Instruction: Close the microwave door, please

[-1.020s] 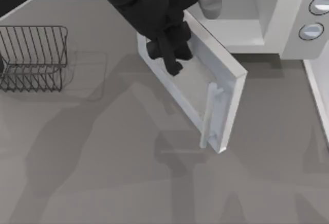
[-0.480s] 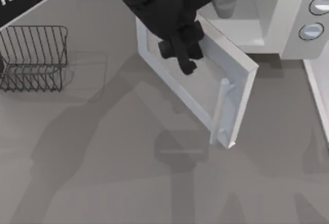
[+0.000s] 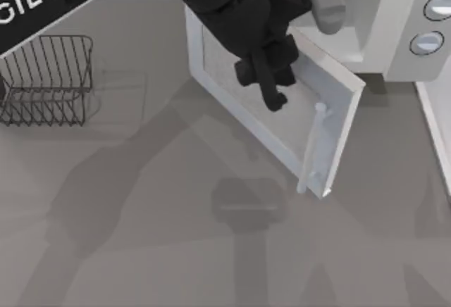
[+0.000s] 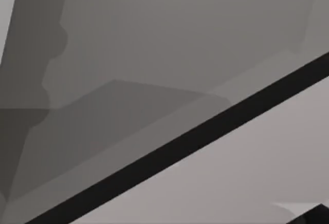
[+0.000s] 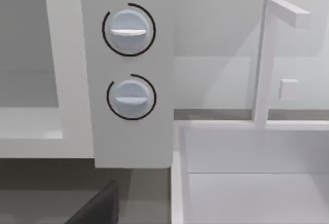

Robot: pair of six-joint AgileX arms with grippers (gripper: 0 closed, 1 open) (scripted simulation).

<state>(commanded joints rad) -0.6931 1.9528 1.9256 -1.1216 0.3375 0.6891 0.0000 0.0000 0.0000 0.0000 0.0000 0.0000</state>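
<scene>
The microwave (image 3: 394, 32) stands at the table's far right, its white cavity open and two round knobs (image 3: 428, 41) on its side panel. The microwave door (image 3: 282, 134) is ajar, slanting out from the cavity's left side toward the table's middle, with its pale bar handle (image 3: 311, 148) at the free edge. My left gripper (image 3: 268, 89), black, reaches in from the far left and presses against the door's outer face over the grey window. The right wrist view looks straight at the knobs (image 5: 128, 31) from close by.
A dark wire rack (image 3: 46, 78) stands at the left edge of the table. A white basin (image 5: 252, 183) with a white tap (image 5: 267, 59) sits right of the microwave. Bare grey tabletop (image 3: 176, 236) spreads across the front.
The door has swung toward the microwave, its free edge and handle moving right and back. My left gripper has moved right with it, staying on its outer face.
</scene>
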